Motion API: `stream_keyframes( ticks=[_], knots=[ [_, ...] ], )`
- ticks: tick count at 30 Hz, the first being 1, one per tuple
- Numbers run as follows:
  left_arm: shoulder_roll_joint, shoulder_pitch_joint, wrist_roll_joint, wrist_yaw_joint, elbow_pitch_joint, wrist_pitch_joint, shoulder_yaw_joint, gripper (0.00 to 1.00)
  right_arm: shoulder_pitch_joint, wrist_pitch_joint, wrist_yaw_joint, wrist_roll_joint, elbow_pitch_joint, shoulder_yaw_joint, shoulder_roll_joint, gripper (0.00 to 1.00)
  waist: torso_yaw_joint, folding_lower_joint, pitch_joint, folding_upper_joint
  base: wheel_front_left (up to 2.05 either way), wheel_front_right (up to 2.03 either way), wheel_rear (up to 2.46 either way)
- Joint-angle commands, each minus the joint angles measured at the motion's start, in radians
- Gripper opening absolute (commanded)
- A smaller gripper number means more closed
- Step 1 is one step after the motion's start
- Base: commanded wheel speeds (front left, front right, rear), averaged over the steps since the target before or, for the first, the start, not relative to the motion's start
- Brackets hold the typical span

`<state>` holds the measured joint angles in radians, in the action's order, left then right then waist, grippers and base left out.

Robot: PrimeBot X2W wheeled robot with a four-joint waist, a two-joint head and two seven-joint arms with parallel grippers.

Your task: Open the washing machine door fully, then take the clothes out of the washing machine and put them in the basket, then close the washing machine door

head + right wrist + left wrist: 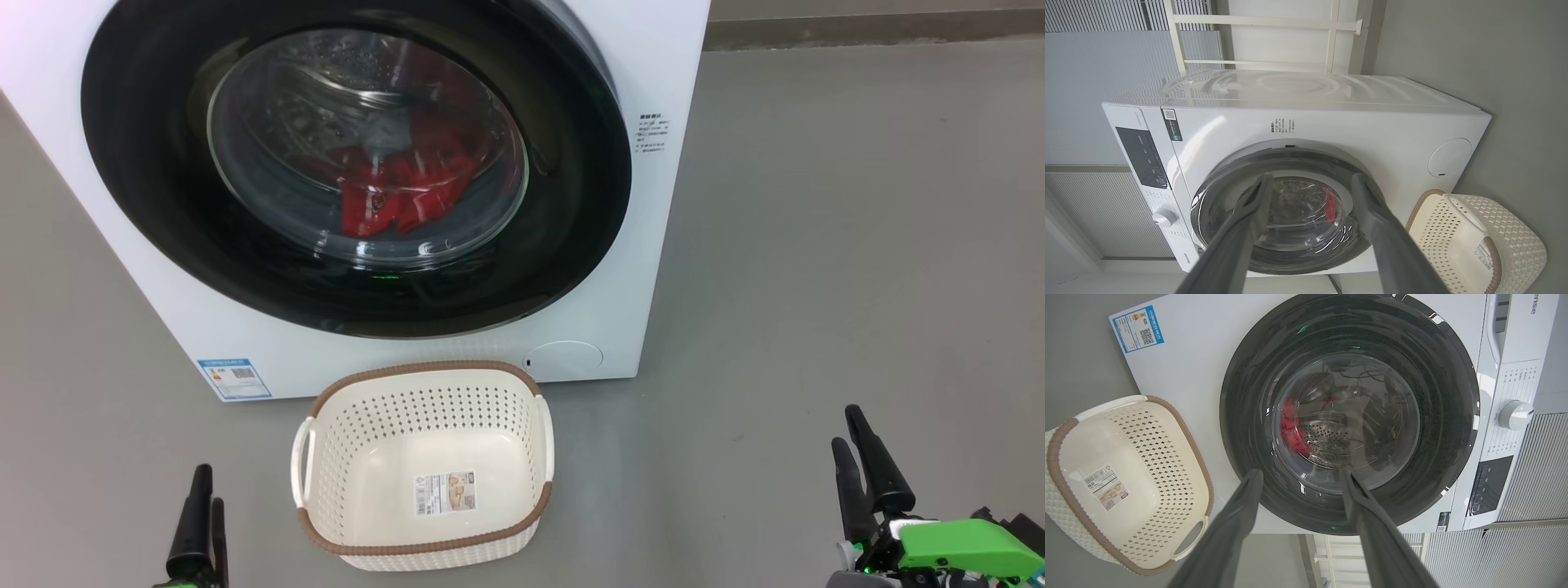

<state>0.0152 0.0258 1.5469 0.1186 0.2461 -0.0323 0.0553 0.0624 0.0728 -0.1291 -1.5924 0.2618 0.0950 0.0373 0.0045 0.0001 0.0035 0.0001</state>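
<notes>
The washing machine (661, 73) stands before me with its round black door (155, 196) slightly ajar, standing off the white front at its right edge. Through the bulging glass window (269, 98) red clothes (400, 196) lie in the drum, with a grey piece above them. The cream basket (424, 367) sits on the floor just in front of the machine, holding no garments, only its label sticker. My left gripper (210, 490) is low at the left, open, well short of the door (1241, 416). My right gripper (845, 426) is low at the right, open, fingers apart in the right wrist view (1312, 177).
Grey floor (857, 245) spreads wide to the right of the machine. A blue label (234, 378) and a round filter cover (563, 358) mark the lower front. A control knob (1515, 415) and dark panel (1488, 486) sit along its top. A white rack (1274, 41) stands behind.
</notes>
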Motion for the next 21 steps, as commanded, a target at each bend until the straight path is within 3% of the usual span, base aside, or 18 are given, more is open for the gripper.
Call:
stream_keyframes(
  ticks=[1, 8, 21],
  knots=[
    [0.017, 0.033, -0.019, 0.003, -0.039, 0.011, 0.002, 1.0, 0.05, -0.012, 0.0, 0.017, -0.041, -0.019, 0.014, 1.0, 0.0, -0.0001, 0.0, -0.0001, 0.0, 0.0, 0.0],
    [0.025, 0.034, -0.067, 0.004, -0.06, 0.029, -0.009, 1.0, 0.057, -0.047, 0.0, 0.055, -0.065, -0.061, 0.033, 1.0, 0.002, -0.0001, 0.0, -0.0001, 0.0, 0.0, 0.0],
    [0.039, 0.033, -0.254, 0.005, -0.091, 0.067, -0.03, 1.0, 0.084, -0.111, -0.001, 0.186, -0.074, -0.152, 0.094, 1.0, 0.005, -0.0001, -0.001, -0.0001, 0.0, 0.0, 0.0]
  ],
)
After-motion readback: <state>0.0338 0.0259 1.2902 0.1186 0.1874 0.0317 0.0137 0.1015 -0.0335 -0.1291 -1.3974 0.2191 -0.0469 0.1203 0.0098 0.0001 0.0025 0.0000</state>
